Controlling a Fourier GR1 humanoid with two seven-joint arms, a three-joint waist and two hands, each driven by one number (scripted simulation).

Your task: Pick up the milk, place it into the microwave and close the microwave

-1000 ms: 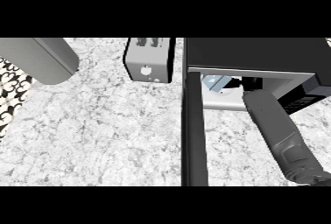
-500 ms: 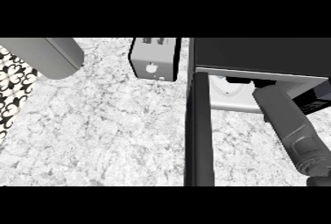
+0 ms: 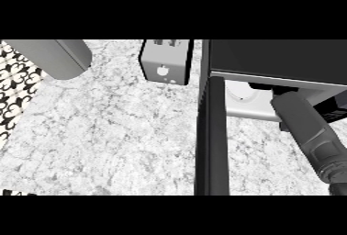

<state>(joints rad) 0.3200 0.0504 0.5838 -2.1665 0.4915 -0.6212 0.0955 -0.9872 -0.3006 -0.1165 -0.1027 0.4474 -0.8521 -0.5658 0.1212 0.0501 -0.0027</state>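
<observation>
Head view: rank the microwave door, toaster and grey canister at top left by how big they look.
1. Microwave door, the long dark slab, though it is nearest the camera.
2. and 3. Grey canister and toaster look about alike; both are cut by the top edge, so unranked.

A boxy black microwave point(image 3: 271, 59) sits at the back right corner of the white marbled stone counter point(image 3: 102, 137), its tall dark door point(image 3: 211, 137) standing open toward the front edge. Left of it, at the back edge, stands a silver metal toaster point(image 3: 165, 64). The grey right forearm point(image 3: 308, 131) reaches into the microwave.
</observation>
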